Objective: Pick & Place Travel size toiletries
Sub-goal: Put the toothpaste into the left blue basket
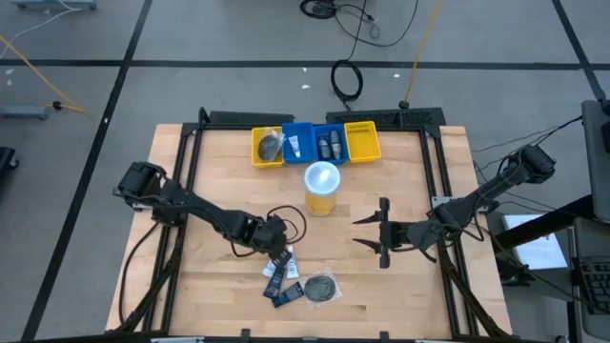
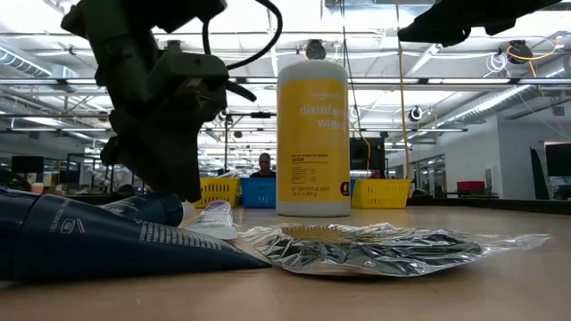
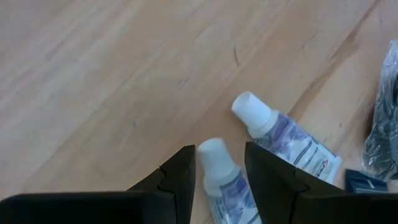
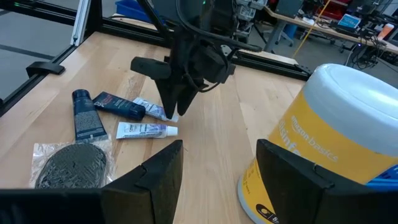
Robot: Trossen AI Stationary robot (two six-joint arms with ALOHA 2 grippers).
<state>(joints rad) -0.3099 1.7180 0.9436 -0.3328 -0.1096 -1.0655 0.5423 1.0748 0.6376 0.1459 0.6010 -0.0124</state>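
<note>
1. Pale wooden table [image 1: 210, 171] with a black frame; it carries every item listed below.
2. Left gripper [image 3: 221, 177]: lowered near the table's near centre, at the far edge of the toiletries cluster. Its jaws stand a little apart, one on each side of a small white tube with a white cap and lilac print [image 3: 219, 177], the cap lying between the fingertips. Whether the fingers [image 3: 177, 180] press on the tube cannot be told.
3. Second small white tube with a white cap and printed label [image 3: 286, 137]: flat on the table just beside the first, free of the gripper.
4. Two dark navy mini tubes [image 4: 87, 115], [image 4: 120, 106]: flat on the table at the near side of the cluster, close to the white tubes.
5. Round dark grey flat pad in a clear crinkled packet [image 1: 320, 288]: at the near right of the cluster, just beside the navy tubes.
6. Right gripper [image 1: 367, 233]: hovers over the right half of the table, well apart from the cluster, jaws about half open and holding nothing.
7. Tall yellow canister with a pale lid [image 1: 321, 188]: upright at the table's centre, between the cluster and the bins.
8. Row of yellow and blue rectangular bins [image 1: 364, 143]: along the far edge. The left yellow bin [image 1: 255, 148] holds a dark round packet; the blue bins hold small tubes and bottles.
</note>
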